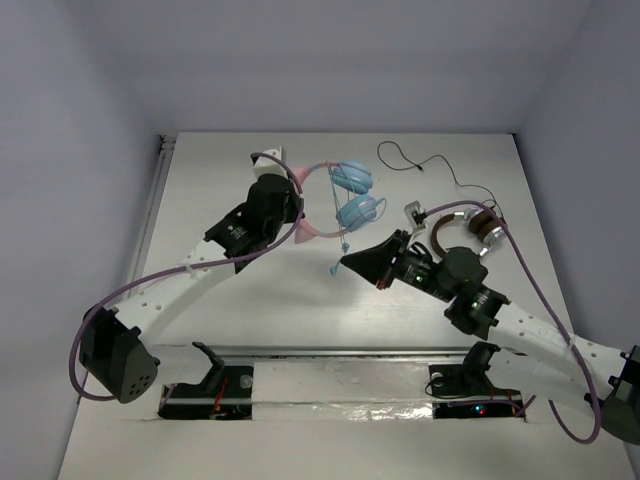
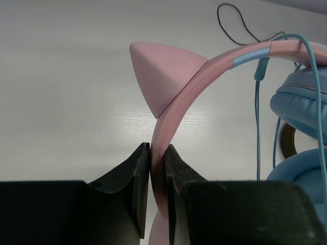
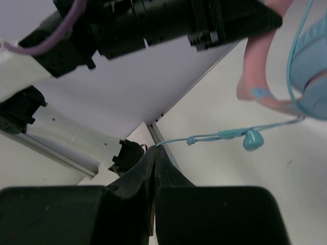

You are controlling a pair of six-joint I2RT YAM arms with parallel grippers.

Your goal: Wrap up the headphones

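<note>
headphones: headband clamped in left gripper | cable: pinched by right gripper, near headphones | wrap: apparently partial, tail unwound

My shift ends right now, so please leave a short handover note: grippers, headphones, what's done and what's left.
Left gripper: shut on the pink headband, holding the headphones over the middle of the table.
Right gripper: shut on the cable near its free end, drawn out sideways.
Done: cable already crosses the headband by the cups.
Left: wind the loose length around, then release.
Brown headphones lie apart, to the right.
</note>
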